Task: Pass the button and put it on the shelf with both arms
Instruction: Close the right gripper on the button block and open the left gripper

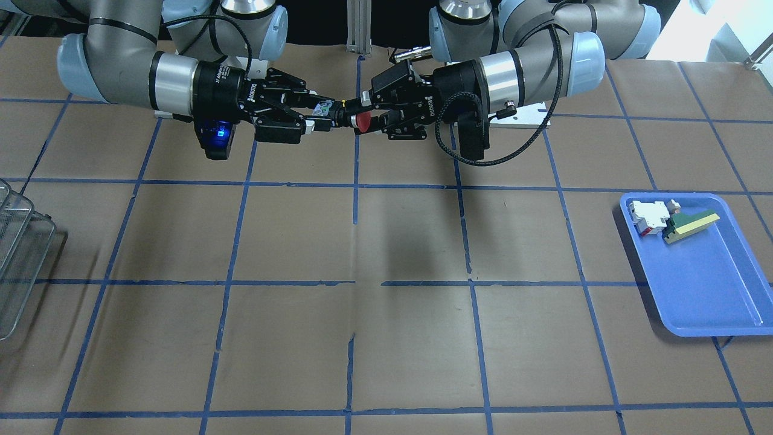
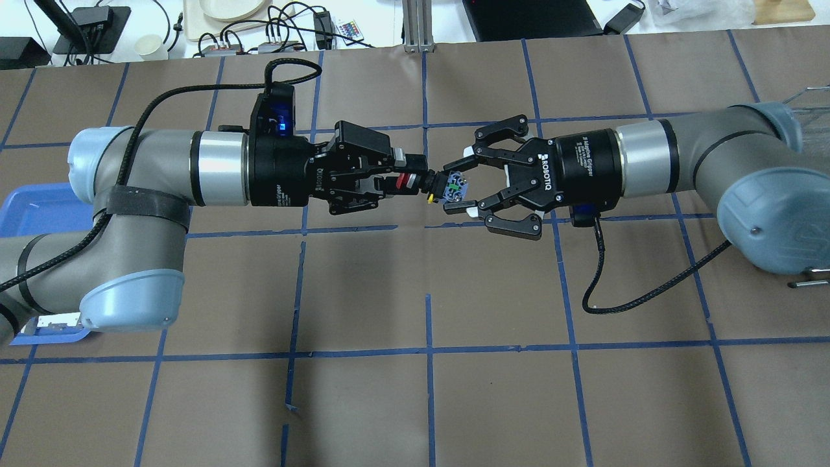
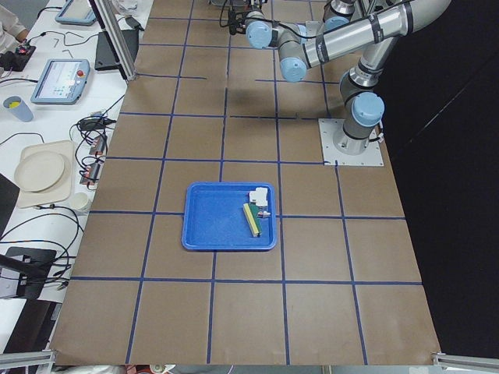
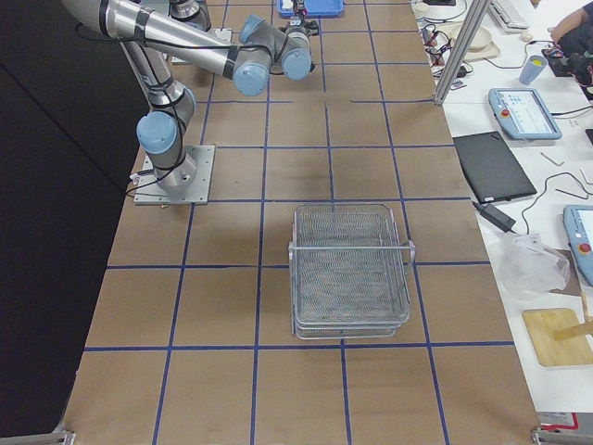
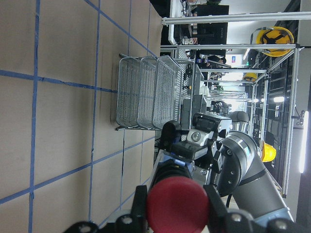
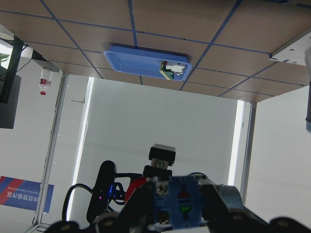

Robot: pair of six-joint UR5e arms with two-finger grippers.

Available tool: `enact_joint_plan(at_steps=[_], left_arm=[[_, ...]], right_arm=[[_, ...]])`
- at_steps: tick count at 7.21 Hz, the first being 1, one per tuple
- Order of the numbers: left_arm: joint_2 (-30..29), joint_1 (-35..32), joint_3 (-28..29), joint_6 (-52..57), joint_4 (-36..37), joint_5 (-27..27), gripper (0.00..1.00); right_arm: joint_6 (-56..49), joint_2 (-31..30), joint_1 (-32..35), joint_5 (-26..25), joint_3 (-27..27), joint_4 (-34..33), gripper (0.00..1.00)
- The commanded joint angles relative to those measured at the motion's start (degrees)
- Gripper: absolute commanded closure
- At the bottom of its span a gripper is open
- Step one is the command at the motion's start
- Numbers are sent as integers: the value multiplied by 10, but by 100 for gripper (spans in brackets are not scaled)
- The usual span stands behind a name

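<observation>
Holding the button (image 2: 433,183) by its round red cap, the left gripper (image 2: 403,181) is clamped on it in mid-air above the desk (image 2: 493,402). The right gripper (image 2: 462,185) stands spread, one jaw on either side of the button's far end, apparently not pressing yet. Letting go too early would drop it, and the smooth domed cap and slim black barrel could also twist out. The wire-mesh shelf (image 4: 352,208) sits well apart, back behind the right gripper.
</observation>
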Motion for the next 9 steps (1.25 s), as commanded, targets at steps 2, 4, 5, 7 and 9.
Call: enact_joint_plan(at_steps=[2,4,5,7,9], left_arm=[[-2,0,0,0,0,0,92],[-3,0,1,-2,-1,1,12],[-2,0,1,-2,-1,1,4],[-2,2,4,-3,-2,2,2],[-2,36,23,2,-4,32,0]], right_arm=[[0,-2,0,3,0,1,85],[1,-1,-2,3,-4,1,89],[1,2,-7,2,-4,1,91],[3,3,-11,-6,-8,0,93],[3,2,-60,-99,-39,1,93]])
